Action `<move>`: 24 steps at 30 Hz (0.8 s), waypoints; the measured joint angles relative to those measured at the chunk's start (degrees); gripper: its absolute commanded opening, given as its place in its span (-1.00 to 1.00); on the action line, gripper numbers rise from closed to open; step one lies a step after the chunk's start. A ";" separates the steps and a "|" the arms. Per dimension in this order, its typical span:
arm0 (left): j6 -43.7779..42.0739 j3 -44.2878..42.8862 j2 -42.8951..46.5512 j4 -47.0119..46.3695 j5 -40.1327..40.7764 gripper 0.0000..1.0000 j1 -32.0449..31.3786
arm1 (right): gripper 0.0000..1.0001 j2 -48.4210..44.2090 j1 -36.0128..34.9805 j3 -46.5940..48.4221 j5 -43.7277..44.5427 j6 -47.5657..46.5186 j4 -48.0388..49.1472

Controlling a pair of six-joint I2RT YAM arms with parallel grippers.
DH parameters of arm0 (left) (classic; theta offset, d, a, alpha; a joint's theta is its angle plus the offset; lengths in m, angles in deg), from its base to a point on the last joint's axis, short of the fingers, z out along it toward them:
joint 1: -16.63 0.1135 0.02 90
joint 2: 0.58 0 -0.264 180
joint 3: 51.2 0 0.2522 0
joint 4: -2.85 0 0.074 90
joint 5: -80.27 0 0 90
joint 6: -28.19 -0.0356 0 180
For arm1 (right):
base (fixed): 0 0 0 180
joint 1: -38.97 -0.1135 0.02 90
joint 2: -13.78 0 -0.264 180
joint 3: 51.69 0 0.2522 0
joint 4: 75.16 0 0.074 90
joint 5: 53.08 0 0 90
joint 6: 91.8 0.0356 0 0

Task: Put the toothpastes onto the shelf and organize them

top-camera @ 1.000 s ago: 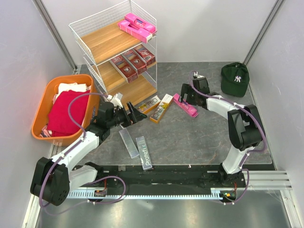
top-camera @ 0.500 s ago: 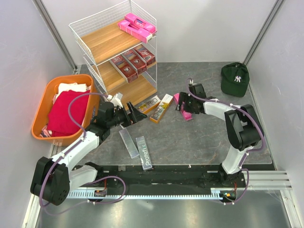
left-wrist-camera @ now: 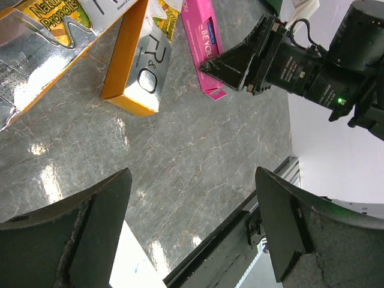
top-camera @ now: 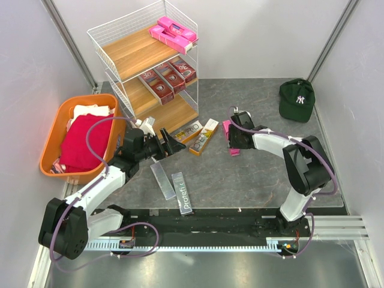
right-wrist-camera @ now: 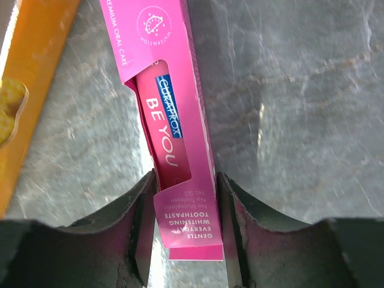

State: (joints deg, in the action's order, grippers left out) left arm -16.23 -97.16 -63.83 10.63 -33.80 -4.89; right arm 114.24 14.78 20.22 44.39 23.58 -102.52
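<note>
Grey stone tabletop (top-camera: 252, 174): right gripper (right-wrist-camera: 185, 204) pinched the pink toothpaste box (right-wrist-camera: 174, 120) near the shelf (top-camera: 144, 54); left gripper (left-wrist-camera: 192, 198) was spread wide.

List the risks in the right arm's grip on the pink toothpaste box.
The right end effector pinches the hot pink cardboard toothpaste box near one end, so it may swivel or droop on lifting. The thin card could buckle under the squeeze. The gold-and-white cardboard box lies close beside it and might get nudged.
</note>
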 measured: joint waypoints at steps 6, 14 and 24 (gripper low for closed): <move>0.00 -0.07 0.00 0.02 0.00 0.82 0.00 | -0.51 -3.54 -0.15 -1.09 0.42 -0.39 -3.08; 0.17 -0.81 -0.33 -0.22 -0.15 0.82 0.00 | -0.56 -13.66 -4.98 -0.46 1.03 -2.69 -5.62; 1.86 -1.18 -3.45 -3.41 -2.51 0.81 0.00 | -0.60 -15.87 -18.56 0.81 -5.25 -1.07 -2.73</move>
State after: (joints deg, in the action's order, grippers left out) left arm -14.37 -98.34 -67.28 7.22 -36.32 -4.89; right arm 98.38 -3.77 21.03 39.14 22.51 -105.25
